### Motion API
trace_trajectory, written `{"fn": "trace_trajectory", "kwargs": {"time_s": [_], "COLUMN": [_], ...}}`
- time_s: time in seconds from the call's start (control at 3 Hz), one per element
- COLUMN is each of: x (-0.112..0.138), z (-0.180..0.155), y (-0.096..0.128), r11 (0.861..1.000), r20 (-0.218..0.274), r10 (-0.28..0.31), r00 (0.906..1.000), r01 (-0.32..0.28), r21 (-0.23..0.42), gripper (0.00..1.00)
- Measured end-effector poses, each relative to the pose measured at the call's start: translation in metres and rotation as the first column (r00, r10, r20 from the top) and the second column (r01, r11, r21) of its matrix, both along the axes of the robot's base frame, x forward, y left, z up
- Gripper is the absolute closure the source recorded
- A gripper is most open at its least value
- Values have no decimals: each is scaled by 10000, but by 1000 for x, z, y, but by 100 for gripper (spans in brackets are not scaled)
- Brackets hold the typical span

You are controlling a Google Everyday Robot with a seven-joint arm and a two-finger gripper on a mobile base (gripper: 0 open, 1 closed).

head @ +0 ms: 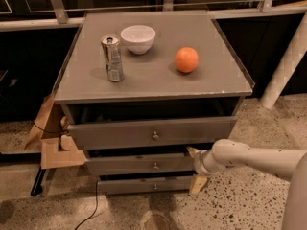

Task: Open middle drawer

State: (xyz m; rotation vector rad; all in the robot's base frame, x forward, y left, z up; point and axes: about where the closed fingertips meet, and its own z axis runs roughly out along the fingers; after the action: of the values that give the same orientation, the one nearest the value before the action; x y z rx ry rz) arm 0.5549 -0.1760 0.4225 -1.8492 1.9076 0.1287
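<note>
The grey cabinet has three drawer fronts. The middle drawer is the medium-height front, with a small brass knob at its centre. My gripper comes in from the right on a white arm and sits at the right end of the middle drawer front. Its tan fingers are spread apart, the upper one at the drawer's top edge and the lower one below it. They hold nothing, and the knob is well to the gripper's left.
The taller top drawer stands slightly pulled out, and the slim bottom drawer is below. A can, a white bowl and an orange stand on the cabinet top. A cardboard box and a cable lie at left. A white post stands at right.
</note>
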Motion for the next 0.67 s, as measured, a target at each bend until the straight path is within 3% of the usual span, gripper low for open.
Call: {"fn": "trace_trajectory", "kwargs": {"time_s": [0.67], "x": [14], "z": [3], "y": [8], "r11": [9994], "r20": [444], "r10": [298], "r00": [9986], "r01": [-306], "r21": [178], "gripper": [0]}}
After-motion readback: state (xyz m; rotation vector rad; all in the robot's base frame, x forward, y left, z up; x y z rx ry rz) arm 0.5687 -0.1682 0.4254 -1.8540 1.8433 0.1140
